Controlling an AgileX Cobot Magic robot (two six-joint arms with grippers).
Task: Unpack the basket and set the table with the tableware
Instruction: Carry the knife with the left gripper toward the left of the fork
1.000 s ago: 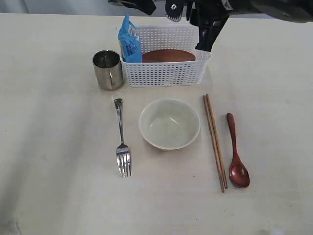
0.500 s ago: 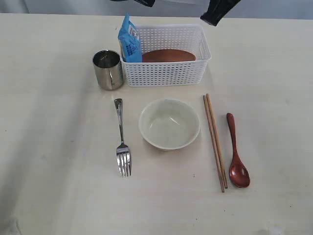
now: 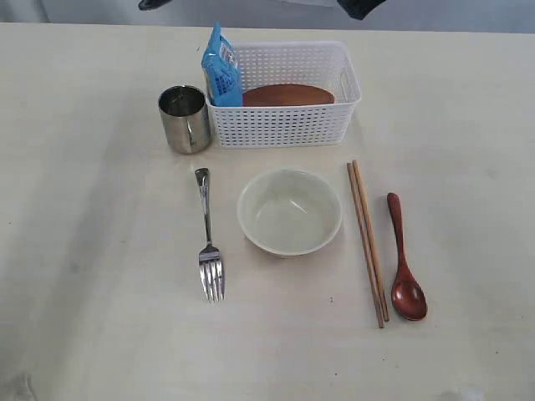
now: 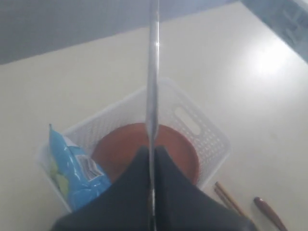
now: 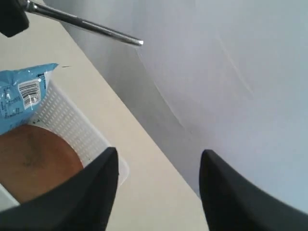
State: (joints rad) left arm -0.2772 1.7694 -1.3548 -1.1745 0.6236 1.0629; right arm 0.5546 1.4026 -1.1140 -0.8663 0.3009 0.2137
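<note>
My left gripper (image 4: 153, 159) is shut on a steel knife (image 4: 153, 72), seen edge-on, high above the white basket (image 4: 211, 139). The right wrist view shows that knife (image 5: 86, 24) sticking out past the basket's far side. The brown plate (image 3: 288, 94) lies in the basket (image 3: 284, 125). My right gripper (image 5: 159, 159) hangs open and empty above the basket's corner (image 5: 72, 130). On the table (image 3: 100, 292) stand the steel mug (image 3: 185, 119), fork (image 3: 208, 238), cream bowl (image 3: 289, 211), chopsticks (image 3: 366, 242) and wooden spoon (image 3: 404, 263). Only dark slivers of both arms show at the exterior view's top edge.
A blue snack packet (image 3: 221, 71) stands upright in the basket's left end, next to the mug. A grey wall runs behind the table's far edge.
Both arms have risen out of the top of the exterior view. The right arm has left the basket's far right corner; the left one has drifted leftwards.
</note>
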